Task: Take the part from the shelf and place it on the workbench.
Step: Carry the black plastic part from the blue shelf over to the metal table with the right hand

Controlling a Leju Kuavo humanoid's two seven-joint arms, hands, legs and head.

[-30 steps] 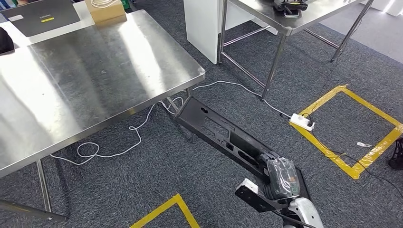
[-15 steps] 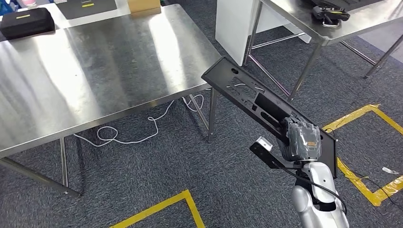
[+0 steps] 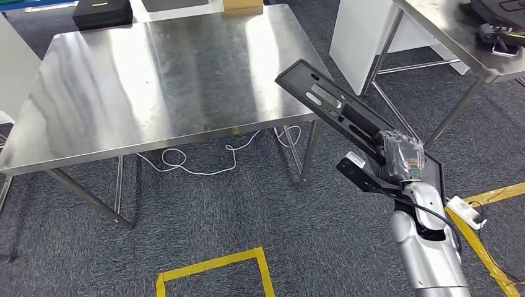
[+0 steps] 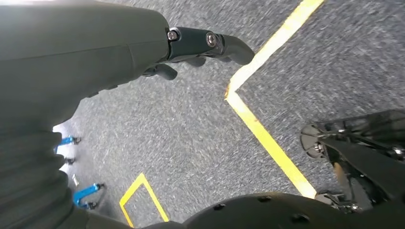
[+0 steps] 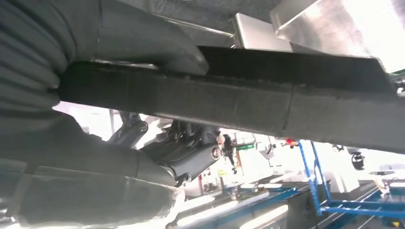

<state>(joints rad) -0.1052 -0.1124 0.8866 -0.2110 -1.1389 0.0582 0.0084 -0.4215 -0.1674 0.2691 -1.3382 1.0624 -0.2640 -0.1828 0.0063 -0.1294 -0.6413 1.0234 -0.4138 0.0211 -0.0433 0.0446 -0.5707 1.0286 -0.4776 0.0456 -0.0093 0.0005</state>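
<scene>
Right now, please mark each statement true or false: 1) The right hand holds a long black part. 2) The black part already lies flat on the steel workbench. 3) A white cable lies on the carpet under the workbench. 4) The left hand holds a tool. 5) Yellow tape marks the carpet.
1) True. The right hand grips the long black part near one end.
2) False. The part is in the air, tilted, with its far end over the corner of the steel workbench.
3) True. The white cable loops on the carpet beneath it.
4) False. The left hand holds nothing above the carpet.
5) True. The yellow tape forms a corner on the carpet.
</scene>
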